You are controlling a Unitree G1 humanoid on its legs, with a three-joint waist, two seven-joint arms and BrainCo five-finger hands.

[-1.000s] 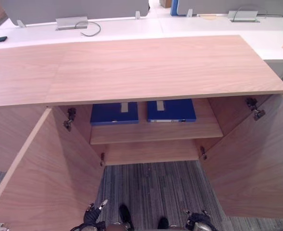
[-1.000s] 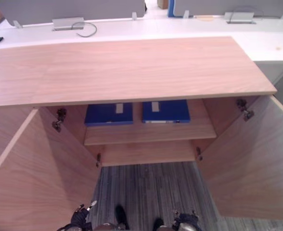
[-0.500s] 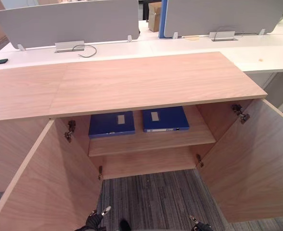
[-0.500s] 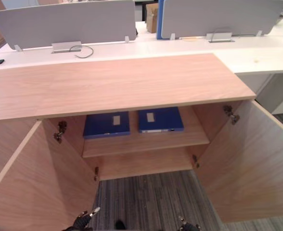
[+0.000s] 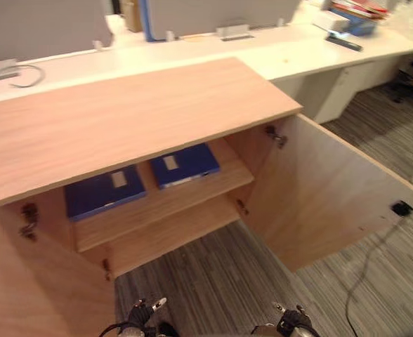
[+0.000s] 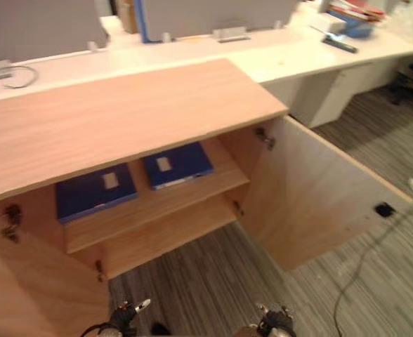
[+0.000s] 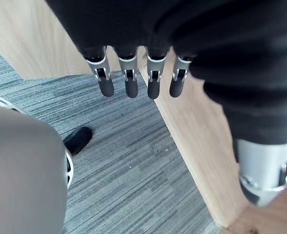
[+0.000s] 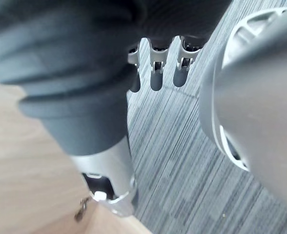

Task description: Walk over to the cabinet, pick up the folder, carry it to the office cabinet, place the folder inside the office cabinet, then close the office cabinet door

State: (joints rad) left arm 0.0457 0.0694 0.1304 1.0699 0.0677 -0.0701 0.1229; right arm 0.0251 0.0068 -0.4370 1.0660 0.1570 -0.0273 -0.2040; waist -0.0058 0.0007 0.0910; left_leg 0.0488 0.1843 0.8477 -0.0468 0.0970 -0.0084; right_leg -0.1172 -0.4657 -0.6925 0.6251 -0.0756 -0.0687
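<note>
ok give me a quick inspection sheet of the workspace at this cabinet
surface: cabinet top, wood, nothing on it
job's things: left folder and right folder, both blue, flat side by side on the upper shelf; right door wide open
clutter: stacked items at the far end of the white desk
hands: left hand and right hand hang low, fingers straight, holding nothing
cables: grey cable looped on the white desk
surroundings: striped carpet; grey dividers behind the desk
</note>
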